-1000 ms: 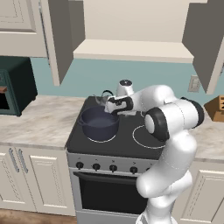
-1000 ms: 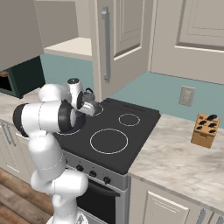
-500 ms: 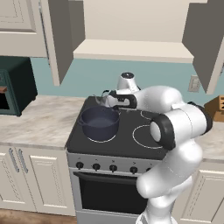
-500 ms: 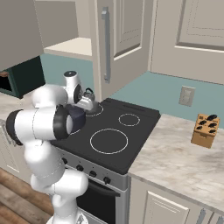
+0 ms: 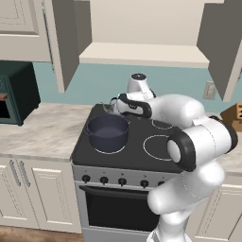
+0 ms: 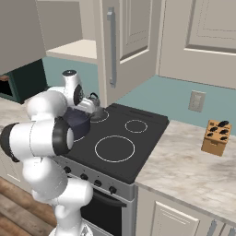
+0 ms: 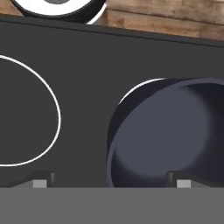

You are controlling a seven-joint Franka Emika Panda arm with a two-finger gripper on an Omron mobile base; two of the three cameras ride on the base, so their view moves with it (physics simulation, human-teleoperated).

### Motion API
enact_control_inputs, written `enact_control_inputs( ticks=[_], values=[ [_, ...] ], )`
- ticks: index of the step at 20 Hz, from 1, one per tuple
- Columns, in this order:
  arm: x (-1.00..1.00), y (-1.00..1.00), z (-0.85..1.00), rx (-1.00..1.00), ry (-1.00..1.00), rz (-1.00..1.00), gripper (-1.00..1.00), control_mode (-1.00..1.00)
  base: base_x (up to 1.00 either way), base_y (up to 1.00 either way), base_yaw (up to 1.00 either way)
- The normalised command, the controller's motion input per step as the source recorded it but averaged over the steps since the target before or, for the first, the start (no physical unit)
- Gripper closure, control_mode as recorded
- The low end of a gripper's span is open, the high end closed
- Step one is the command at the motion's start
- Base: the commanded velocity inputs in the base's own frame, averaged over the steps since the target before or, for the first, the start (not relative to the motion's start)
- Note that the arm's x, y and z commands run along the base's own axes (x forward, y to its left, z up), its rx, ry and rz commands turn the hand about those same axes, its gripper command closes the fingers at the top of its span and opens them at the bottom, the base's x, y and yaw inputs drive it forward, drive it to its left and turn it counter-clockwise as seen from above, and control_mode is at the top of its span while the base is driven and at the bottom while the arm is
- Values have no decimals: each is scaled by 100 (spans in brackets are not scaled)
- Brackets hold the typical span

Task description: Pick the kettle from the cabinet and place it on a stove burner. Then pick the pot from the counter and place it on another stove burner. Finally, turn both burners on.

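From the left base view I see the pot [image 5: 108, 133] sitting on the front left burner of the cooktop [image 5: 142, 156], with the kettle [image 5: 112, 105] on the rear left ring just behind it, half hidden by my wrist. The cabinet [image 5: 142, 54] above stands open, its shelf bare. I judge both vessels are placed, each on its own ring, so that the knobs [image 5: 104, 180] along the oven front are what remains.

From the right base view the kettle [image 6: 93, 107] shows its arched handle and sits beside the pot [image 6: 76, 120], close but whether touching I cannot tell. A knife block [image 6: 216, 137] stands well apart on the counter [image 6: 184, 170].

In the hand view I look down on the pot [image 7: 168, 135], covering most of its ring, with an empty burner ring [image 7: 52, 98] beside it. The gripper [image 7: 109, 181] has its tips spread wide with nothing between them, holding nothing, which suits a hand done with the kettle.
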Motion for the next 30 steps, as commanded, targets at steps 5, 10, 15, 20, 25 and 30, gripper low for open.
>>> enact_control_inputs(
  ticks=[5,10,15,20,25,30],
  values=[
    [-33,5,40,-4,-2,5,-100,-100,0,0,0],
    [-29,5,32,-7,-4,6,-100,-100,0,0,0],
    [-23,9,19,-9,-2,8,-100,-100,0,0,0],
    [-23,11,27,-12,0,10,-100,-100,0,0,0],
    [-25,13,33,-16,0,9,-100,-100,0,0,0],
    [-25,11,11,-19,2,9,-100,-100,0,0,0]
  ],
)
